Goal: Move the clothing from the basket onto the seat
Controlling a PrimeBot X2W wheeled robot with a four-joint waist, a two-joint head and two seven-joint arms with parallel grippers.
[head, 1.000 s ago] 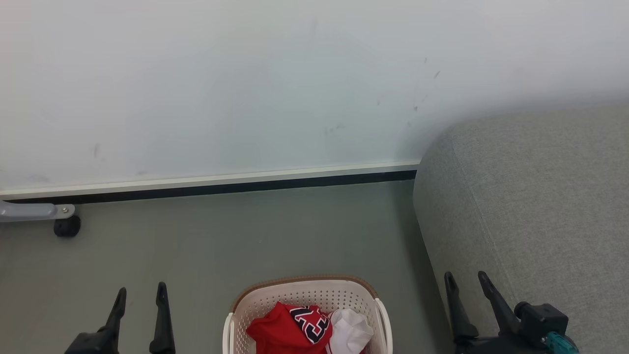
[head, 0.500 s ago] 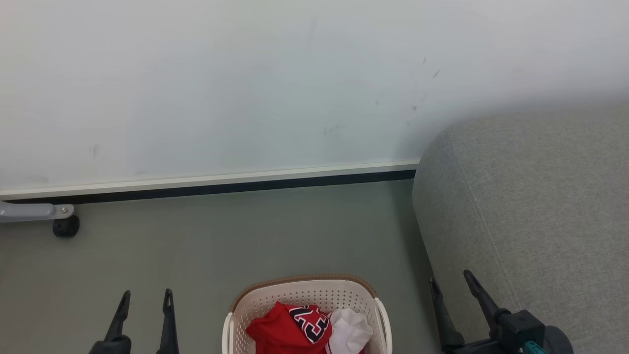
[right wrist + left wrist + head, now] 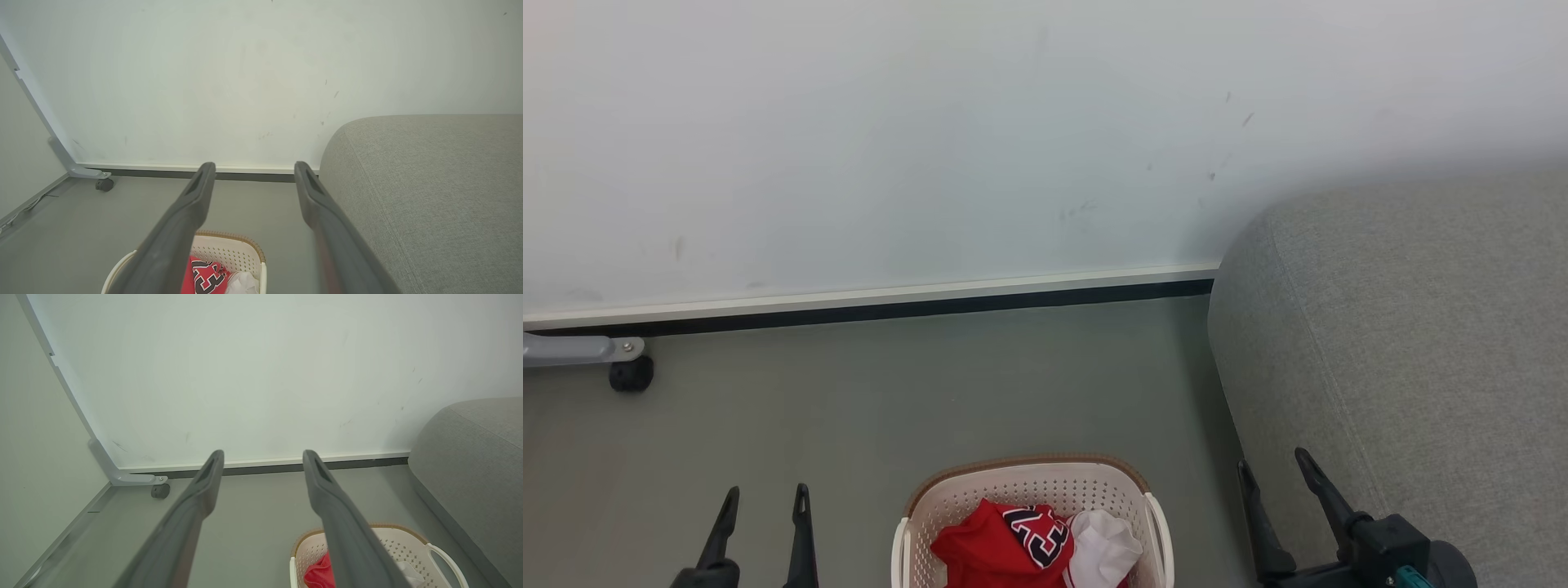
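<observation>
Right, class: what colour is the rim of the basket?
Brown. The basket has a brown rim above cream perforated sides, clearest in the head view.

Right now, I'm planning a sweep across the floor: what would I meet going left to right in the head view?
caster wheel → left hand → basket → right hand

Red clothing (image 3: 988, 547) in basket (image 3: 1029, 482) beside grey seat (image 3: 1421, 327).
</observation>
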